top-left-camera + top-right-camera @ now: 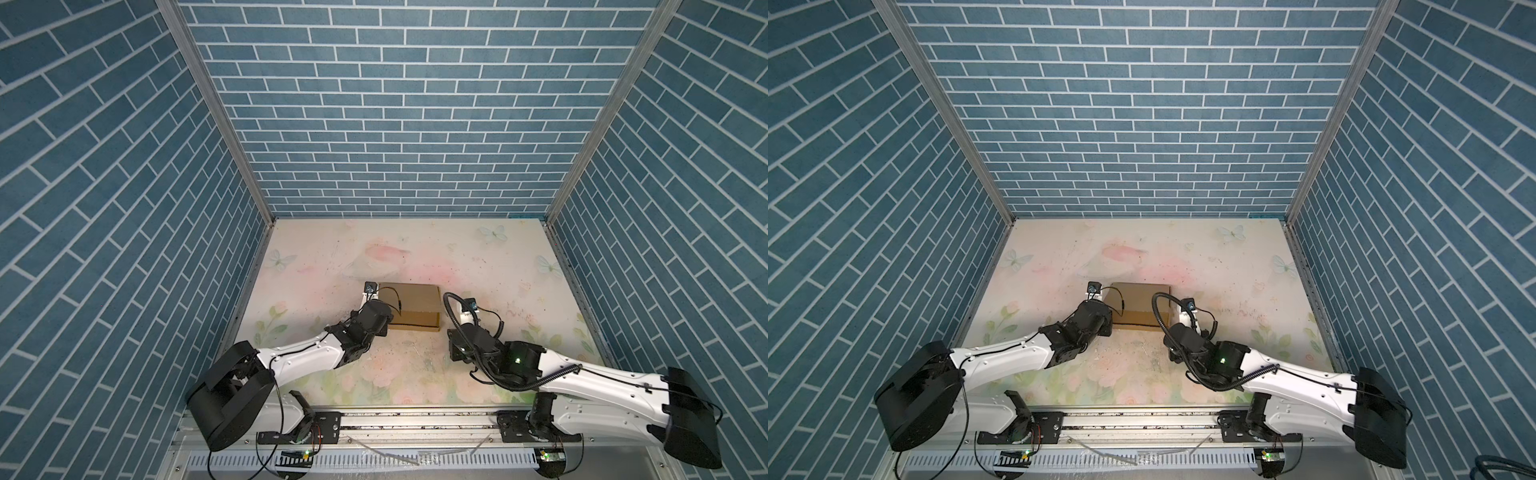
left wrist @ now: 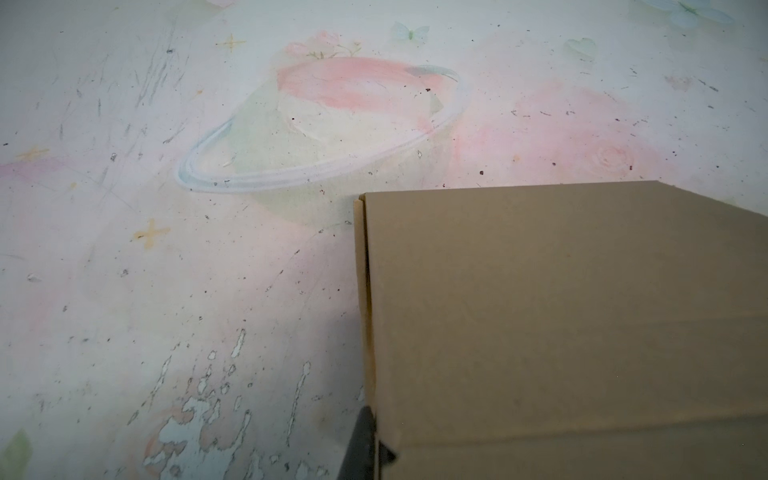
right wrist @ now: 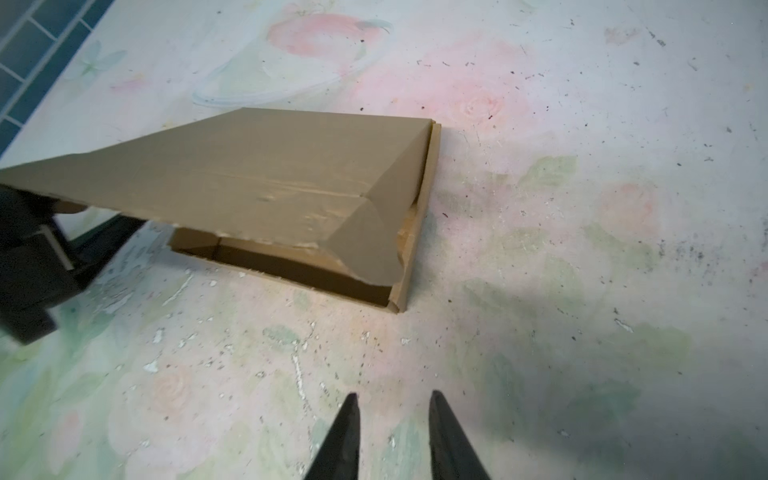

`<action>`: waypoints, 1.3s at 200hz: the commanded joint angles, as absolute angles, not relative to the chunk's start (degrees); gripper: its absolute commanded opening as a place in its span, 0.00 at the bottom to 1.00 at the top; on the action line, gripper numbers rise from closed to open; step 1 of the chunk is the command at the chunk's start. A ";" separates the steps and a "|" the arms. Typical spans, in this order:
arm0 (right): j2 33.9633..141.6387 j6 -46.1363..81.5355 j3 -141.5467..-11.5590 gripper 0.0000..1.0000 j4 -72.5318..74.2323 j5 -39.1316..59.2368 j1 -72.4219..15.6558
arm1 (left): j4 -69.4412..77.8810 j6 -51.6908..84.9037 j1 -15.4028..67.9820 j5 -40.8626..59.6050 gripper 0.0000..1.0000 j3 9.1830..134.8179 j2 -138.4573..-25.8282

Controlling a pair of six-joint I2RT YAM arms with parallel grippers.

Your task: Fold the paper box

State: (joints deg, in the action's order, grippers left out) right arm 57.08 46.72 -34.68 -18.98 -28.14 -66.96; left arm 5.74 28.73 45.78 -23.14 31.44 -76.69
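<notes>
The paper box (image 1: 415, 301) (image 1: 1142, 305) is plain brown cardboard, lying in the middle of the table. Its lid (image 3: 270, 178) is raised on one side, leaving a dark gap above the tray's front wall (image 3: 291, 272). My left gripper (image 2: 376, 432) (image 1: 390, 321) is shut on the lid's near left corner; in the right wrist view its black body (image 3: 33, 257) shows under the raised edge. Just off the box's near right corner, my right gripper (image 3: 392, 399) (image 1: 452, 336) hovers over bare table, open with nothing between its fingers.
The table (image 1: 478, 266) is a worn floral mat with scuffed paint. Blue brick-pattern walls (image 1: 395, 124) enclose it at the back and both sides. A metal rail (image 1: 415, 419) with both arm bases runs along the front edge.
</notes>
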 commanded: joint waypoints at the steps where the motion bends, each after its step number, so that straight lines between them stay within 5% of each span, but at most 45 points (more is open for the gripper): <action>1: 53.49 47.60 -36.40 0.29 -25.37 -30.38 -67.58 | 6.50 29.07 46.32 -24.10 0.08 30.45 -76.90; 52: 59.13 38.65 -52.29 0.29 -30.93 -31.65 -66.36 | 7.37 29.26 46.93 -23.97 0.09 29.87 -76.65; 87: 67.48 32.88 -59.18 0.28 -25.97 -24.19 -59.72 | 7.82 29.24 47.53 -23.88 0.09 29.62 -76.45; 166: 84.04 30.91 -60.51 0.23 -13.82 -11.96 -53.78 | 8.00 29.92 48.60 -24.21 0.11 28.50 -74.40; 260: 87.70 33.02 -56.41 0.20 -8.86 -9.06 -52.93 | 4.60 33.31 52.55 -26.32 0.19 25.63 -69.00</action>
